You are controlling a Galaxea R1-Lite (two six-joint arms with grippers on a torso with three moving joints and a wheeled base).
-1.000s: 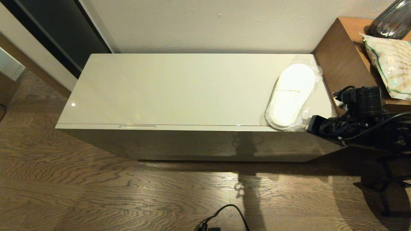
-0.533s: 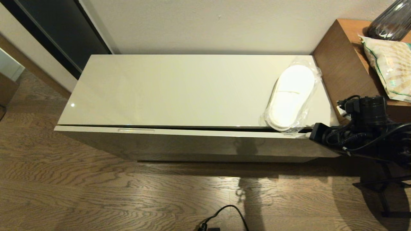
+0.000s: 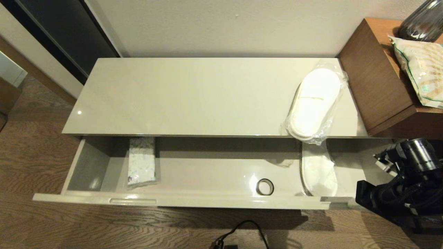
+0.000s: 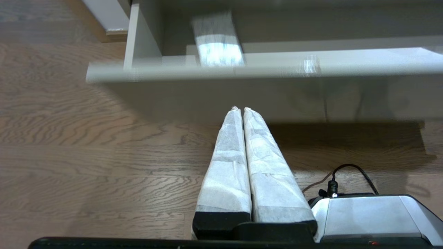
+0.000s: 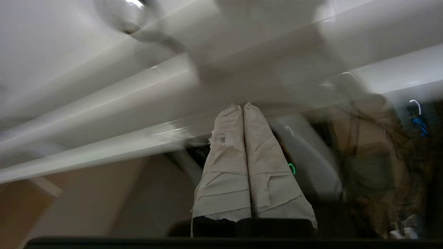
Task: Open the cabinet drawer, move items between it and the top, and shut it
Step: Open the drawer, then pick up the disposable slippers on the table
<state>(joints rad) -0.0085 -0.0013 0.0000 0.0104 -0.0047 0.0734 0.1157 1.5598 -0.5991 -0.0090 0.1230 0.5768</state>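
Only wrist views show both jaws pressed together, empty: left gripper (image 4: 243,109), right gripper (image 5: 243,104).

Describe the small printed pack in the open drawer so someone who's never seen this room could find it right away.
Find the low cream cabinet against the wall; the cabinet drawer under the top is pulled out. At the drawer's left end lies the pack, a flat white rectangle with speckled print. The black ring and the wrapped slippers lie toward the right end.

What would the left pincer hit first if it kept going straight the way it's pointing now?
Most likely the drawer's front panel. The left pincer, shut and empty, points over the wooden floor at that panel, below its rim. Depth is unclear.
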